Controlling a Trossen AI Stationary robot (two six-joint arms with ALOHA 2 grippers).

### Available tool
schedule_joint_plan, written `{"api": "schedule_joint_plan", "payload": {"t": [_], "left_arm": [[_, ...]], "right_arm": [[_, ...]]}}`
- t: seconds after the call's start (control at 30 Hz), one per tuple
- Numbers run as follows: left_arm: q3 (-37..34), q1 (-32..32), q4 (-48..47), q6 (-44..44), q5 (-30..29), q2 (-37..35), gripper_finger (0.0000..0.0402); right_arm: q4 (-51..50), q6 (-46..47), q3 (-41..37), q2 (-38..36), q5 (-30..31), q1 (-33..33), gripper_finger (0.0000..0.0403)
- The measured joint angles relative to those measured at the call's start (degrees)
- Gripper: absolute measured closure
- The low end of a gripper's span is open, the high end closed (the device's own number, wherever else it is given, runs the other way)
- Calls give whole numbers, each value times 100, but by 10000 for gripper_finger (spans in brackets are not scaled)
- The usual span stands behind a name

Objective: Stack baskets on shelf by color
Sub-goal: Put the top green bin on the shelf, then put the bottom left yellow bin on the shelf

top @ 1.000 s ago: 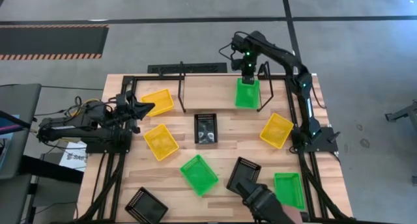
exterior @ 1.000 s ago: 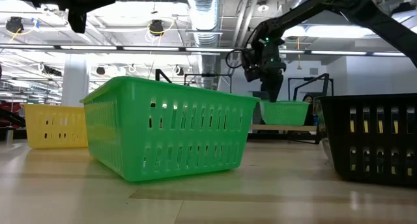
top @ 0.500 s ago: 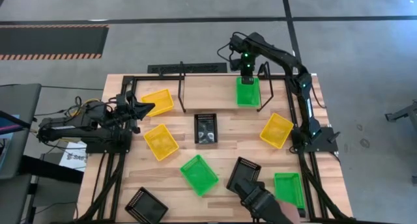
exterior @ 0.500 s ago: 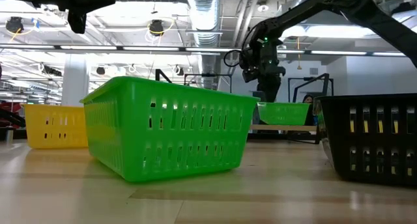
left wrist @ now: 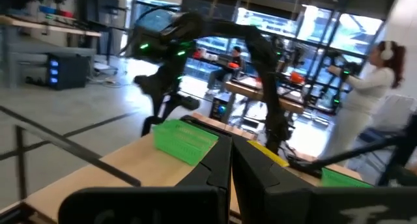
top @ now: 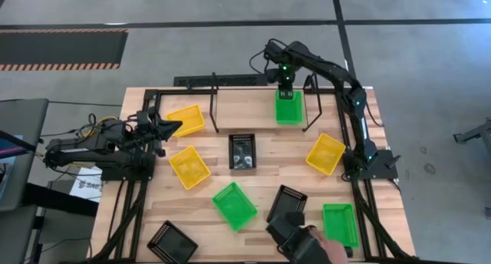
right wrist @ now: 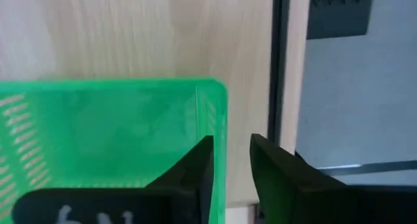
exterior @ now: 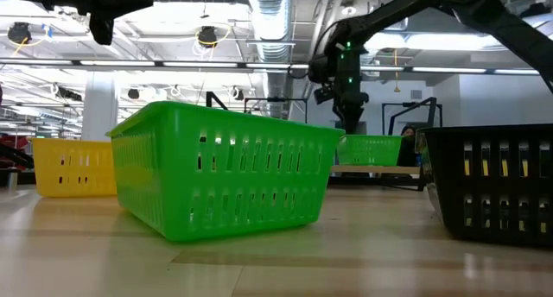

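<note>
Nine baskets on view from above: three yellow, three black, three green, and one green basket (top: 288,107) sits on the right end of the shelf (top: 245,104). The right gripper (top: 285,86) hangs at that basket's far rim, jaws a little apart with the rim between them, not pinching. The left gripper (top: 170,127) waits at the table's left edge, fingers pressed together and empty; a dark object hides part of the rightmost black basket (top: 285,204).

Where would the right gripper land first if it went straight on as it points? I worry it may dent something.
Likely the far rim of the green basket on the shelf: the right gripper points down with that wall between its open fingers. Depth is hard to judge.
</note>
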Motion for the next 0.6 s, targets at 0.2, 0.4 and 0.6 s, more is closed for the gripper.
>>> {"api": "schedule_joint_plan", "payload": {"t": [0.2, 0.4, 0.6], "left_arm": [[0, 0, -2, 177, -743, 1, 401], [2, 0, -406, 173, -1684, 84, 386], [0, 2, -1008, -543, -1972, 609, 341]], "right_arm": [[156, 311, 560, -658, -1, 355, 282], [118, 986, 1230, -1707, -18, 1028, 280], [249, 1748, 1681, -2873, -55, 2020, 281]]}}
